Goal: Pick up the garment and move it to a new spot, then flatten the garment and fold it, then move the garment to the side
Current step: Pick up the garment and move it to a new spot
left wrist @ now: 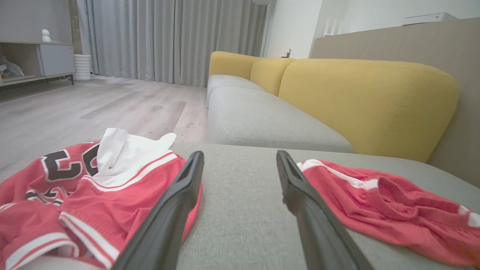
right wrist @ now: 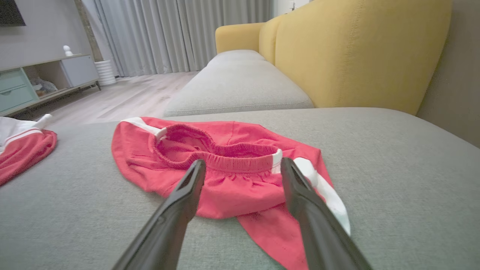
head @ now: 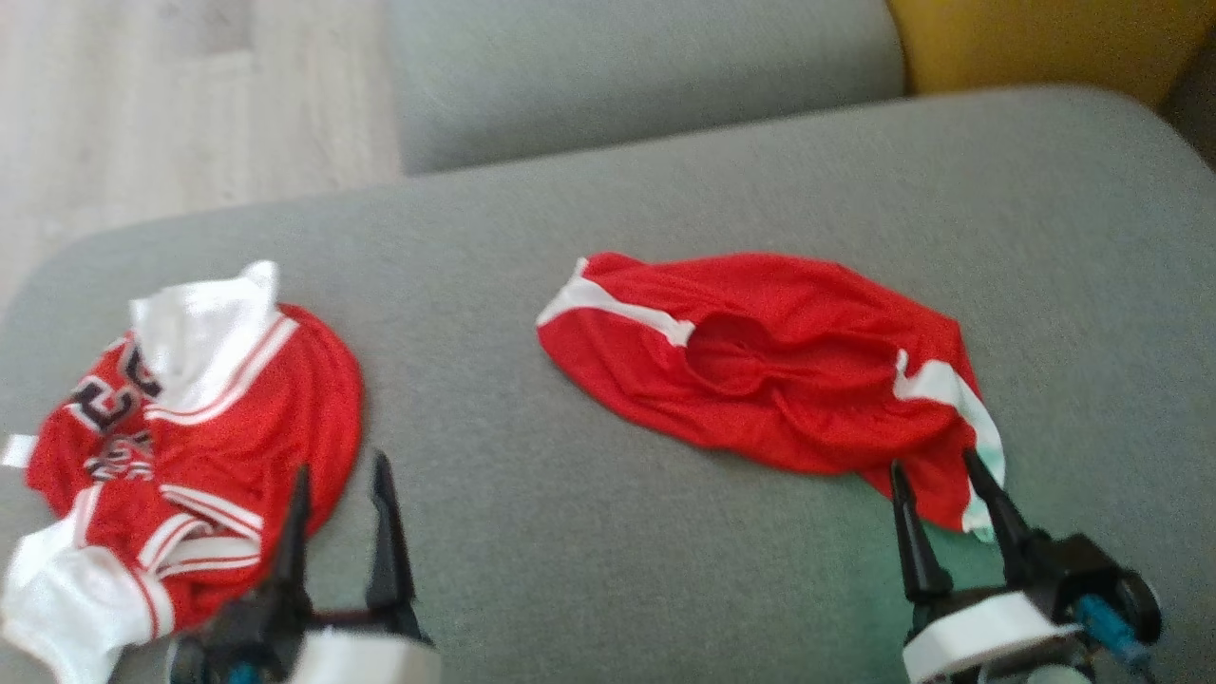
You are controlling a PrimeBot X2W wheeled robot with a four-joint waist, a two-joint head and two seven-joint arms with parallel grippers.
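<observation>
You had the grey sofa cushion (head: 608, 532) across most of the frame. On it, the red shorts (head: 788, 380) lay rumpled at centre right and the red-and-white jersey (head: 218, 427) lay bunched at lower left. Both claws stood wide and empty: your left gripper (head: 342, 465) just beside the jersey's edge, your right gripper (head: 932, 461) at the shorts' lower right corner. It was probably the pick-up step, though I couldn't tell which garment was yours. The next move called for closing on a hem and lifting.

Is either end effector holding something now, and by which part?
Nothing is held. The left end effector and right end effector both stand open, empty.
</observation>
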